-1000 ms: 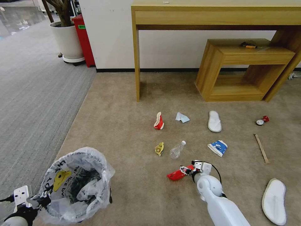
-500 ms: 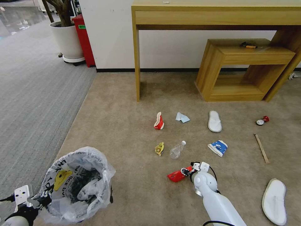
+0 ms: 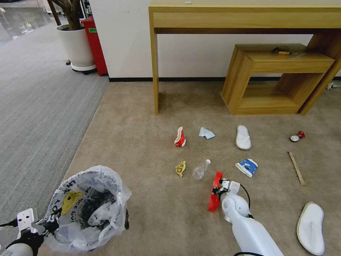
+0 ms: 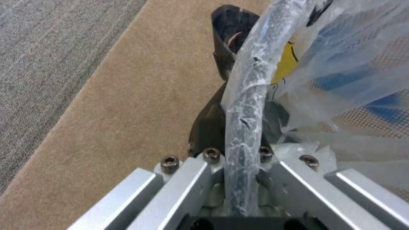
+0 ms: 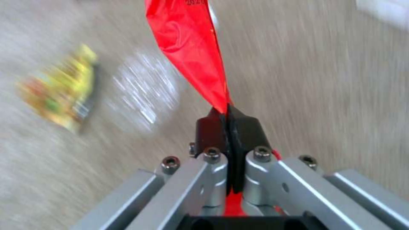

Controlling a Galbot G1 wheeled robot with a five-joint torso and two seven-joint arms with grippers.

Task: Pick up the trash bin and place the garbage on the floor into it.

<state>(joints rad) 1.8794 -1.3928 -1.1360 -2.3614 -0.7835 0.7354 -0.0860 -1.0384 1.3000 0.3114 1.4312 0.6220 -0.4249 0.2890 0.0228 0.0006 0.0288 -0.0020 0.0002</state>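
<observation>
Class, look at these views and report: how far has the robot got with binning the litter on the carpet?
Done: the left gripper holds the trash bin by its rim, jaws shut on it. In hand: the right gripper has the red snack packet pinched, hanging clear of the floor. Left: yellow wrapper, clear bottle, red cup, blue cup, tissue, both slippers, stick and can.

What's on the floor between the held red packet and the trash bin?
Nothing: head view shows bare carpet between the red snack packet, pinched in the right gripper, and the trash bin, held by the left gripper.
</observation>
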